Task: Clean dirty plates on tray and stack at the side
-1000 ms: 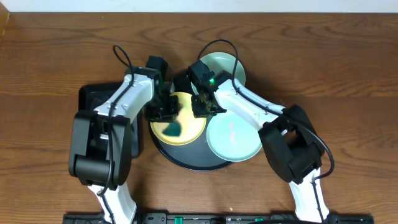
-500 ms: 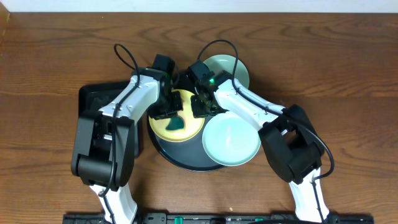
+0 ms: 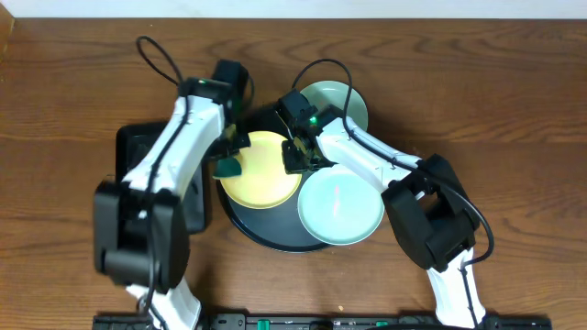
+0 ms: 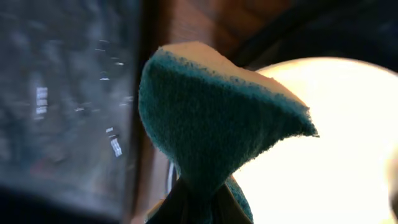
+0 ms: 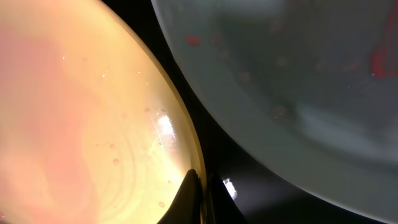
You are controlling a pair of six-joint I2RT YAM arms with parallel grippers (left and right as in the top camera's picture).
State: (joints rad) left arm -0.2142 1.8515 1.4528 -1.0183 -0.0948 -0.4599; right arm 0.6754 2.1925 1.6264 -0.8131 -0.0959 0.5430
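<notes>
The pale yellow plate (image 3: 261,169) lies on the left half of the round black tray (image 3: 275,236). My right gripper (image 3: 295,158) is shut on its right rim; the right wrist view shows the fingers (image 5: 189,202) pinching the yellow plate's edge (image 5: 93,118). One mint plate (image 3: 341,208) lies on the tray's right front, with red specks in the right wrist view (image 5: 298,81). Another mint plate (image 3: 341,101) sits at the tray's back. My left gripper (image 3: 229,158) is shut on a teal sponge (image 4: 211,134), held at the yellow plate's left edge.
A rectangular black tray (image 3: 138,147) lies to the left of the round tray, partly under my left arm. Brown wooden table (image 3: 495,101) extends to the right and left. The arms' bases stand at the front edge.
My left gripper has carried the sponge off the yellow plate's surface leftward to its left edge. The yellow plate now shows bare. The right gripper has kept its hold.
</notes>
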